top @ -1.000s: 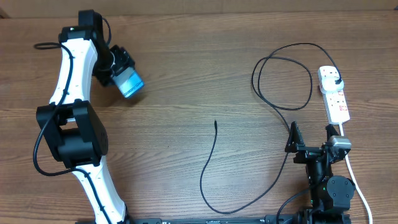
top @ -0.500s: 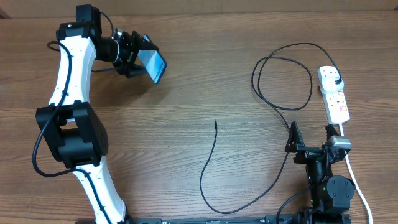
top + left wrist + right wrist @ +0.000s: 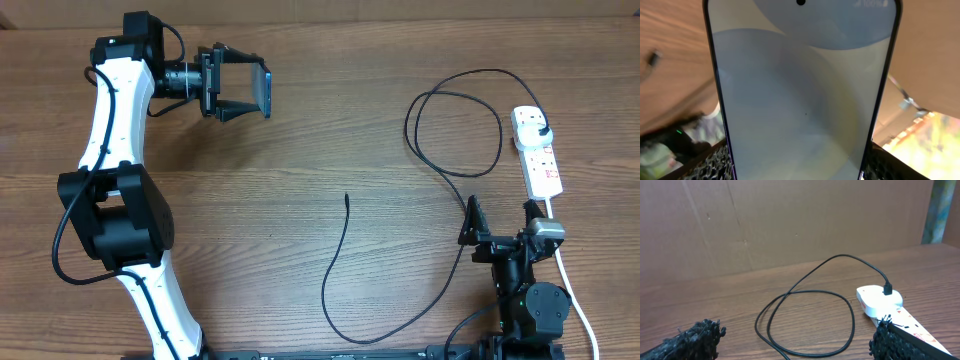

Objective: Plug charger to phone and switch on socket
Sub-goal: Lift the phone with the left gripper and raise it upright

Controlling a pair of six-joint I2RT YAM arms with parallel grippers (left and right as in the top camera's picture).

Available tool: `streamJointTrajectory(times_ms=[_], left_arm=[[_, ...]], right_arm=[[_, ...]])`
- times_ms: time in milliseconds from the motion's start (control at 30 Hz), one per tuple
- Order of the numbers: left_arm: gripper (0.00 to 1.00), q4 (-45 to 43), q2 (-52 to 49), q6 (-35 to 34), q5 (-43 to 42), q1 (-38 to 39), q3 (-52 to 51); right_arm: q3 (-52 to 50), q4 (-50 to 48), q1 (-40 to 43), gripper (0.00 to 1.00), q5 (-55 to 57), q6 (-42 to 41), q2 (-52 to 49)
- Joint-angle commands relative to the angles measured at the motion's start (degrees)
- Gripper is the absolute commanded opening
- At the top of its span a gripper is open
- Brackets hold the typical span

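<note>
Over the last second the left arm turned its wrist. The phone [image 3: 264,90], which had been showing its blue screen upward near the far-left corner of the counter [image 3: 300,150], was swung round until it stood edge-on above the wood. It had also been carried a little along the far edge towards the middle. The left pincer [image 3: 245,83] was pinching the phone across its long edges, and from the wrist view the screen filled nearly everything between the two fingers.

To my eye that was the phone being lifted and presented so an end could meet the cable. Which end carried the port I could not tell.

Nothing else had stirred. The charger [image 3: 340,235] lay slack across the middle of the counter, with its connector tip [image 3: 346,198] well apart from the phone and nearer the front. Its plug already sat in the socket [image 3: 543,165] by the right edge. The right pincer [image 3: 500,225] rested spread wide and empty at the near-right corner, just beside the socket's near end, with the charger's loop lying beyond it.
</note>
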State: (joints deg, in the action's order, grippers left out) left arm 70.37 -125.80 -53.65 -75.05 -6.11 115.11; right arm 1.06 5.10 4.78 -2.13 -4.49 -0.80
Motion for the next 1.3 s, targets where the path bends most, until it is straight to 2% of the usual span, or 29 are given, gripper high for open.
streamJointTrajectory(times_ms=[0, 200, 1267], left_arm=[[0.04, 0.13, 0.02, -3.65, -8.46, -0.09, 1.79], [0.04, 0.13, 0.02, -6.84, -8.63, -0.09, 1.79], [0.04, 0.13, 0.02, -6.78, -8.66, -0.07, 1.79]], right_arm=[[-0.61, -0.37, -0.37, 1.00, 0.13, -0.17, 0.63], [-0.61, -0.37, -0.37, 1.00, 0.13, -0.17, 0.63], [-0.61, -0.37, -0.37, 1.00, 0.13, -0.17, 0.63]])
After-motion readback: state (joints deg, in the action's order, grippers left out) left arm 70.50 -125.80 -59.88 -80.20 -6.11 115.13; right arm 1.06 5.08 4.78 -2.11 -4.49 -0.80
